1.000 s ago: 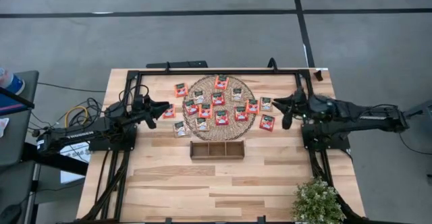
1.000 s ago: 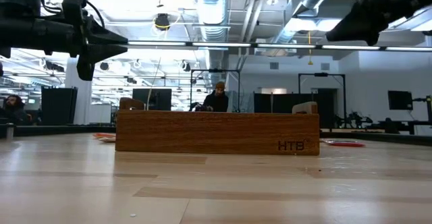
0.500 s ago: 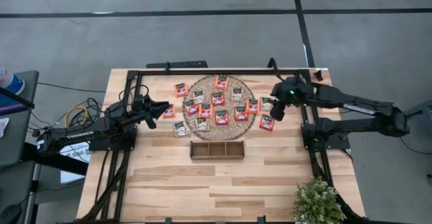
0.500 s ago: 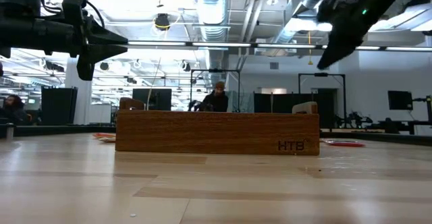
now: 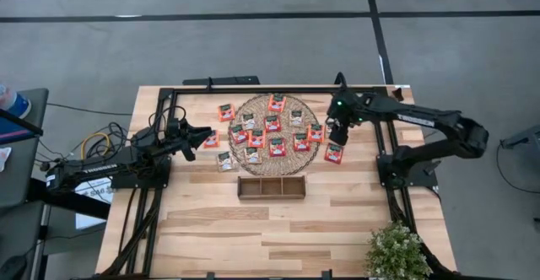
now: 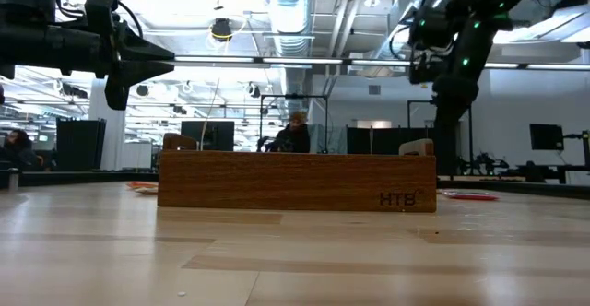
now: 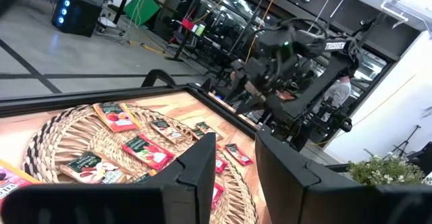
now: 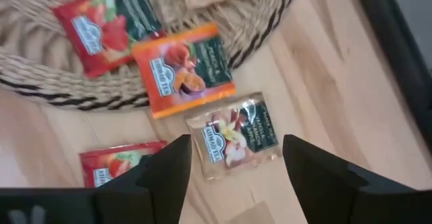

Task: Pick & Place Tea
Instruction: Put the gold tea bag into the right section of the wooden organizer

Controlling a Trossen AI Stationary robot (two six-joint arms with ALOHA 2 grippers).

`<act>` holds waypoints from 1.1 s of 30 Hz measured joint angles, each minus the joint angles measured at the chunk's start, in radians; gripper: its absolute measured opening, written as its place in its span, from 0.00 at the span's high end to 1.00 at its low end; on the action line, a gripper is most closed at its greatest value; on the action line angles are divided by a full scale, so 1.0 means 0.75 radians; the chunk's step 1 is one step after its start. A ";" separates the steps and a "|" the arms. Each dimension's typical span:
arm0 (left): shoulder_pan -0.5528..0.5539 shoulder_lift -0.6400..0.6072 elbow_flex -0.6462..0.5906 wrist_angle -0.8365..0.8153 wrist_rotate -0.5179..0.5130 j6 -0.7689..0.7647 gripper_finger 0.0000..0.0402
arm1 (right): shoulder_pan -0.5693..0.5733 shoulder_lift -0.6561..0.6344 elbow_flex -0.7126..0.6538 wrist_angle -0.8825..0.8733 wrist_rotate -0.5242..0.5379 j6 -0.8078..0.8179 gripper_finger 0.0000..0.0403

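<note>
My right claw (image 8: 236,158) has swung in over the mat's (image 5: 263,157) edge, spread wide above a pale sachet (image 8: 234,135). Left claw (image 7: 234,158) waits released; its arm hides one red sachet (image 5: 211,140) partly.

From my seat the overhead feed is evenly lit and fairly crisp, with only soft shadows under the arms on the pale wooden table (image 5: 253,229). The table-level feed is strongly backlit by the ceiling lights (image 6: 221,29), so I see both arms as near-black silhouettes, and the near tabletop is soft. On the wrist feeds the near fingers (image 8: 324,177) are blurred, the pale sachet (image 8: 233,136) shows some glare on its wrapper, and the left one looks toward bright windows with slight bending at the edges.
</note>
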 joint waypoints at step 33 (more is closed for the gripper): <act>0.000 0.000 0.000 0.000 -0.006 0.002 0.76 | -0.149 0.542 0.297 -0.181 -0.057 0.096 0.45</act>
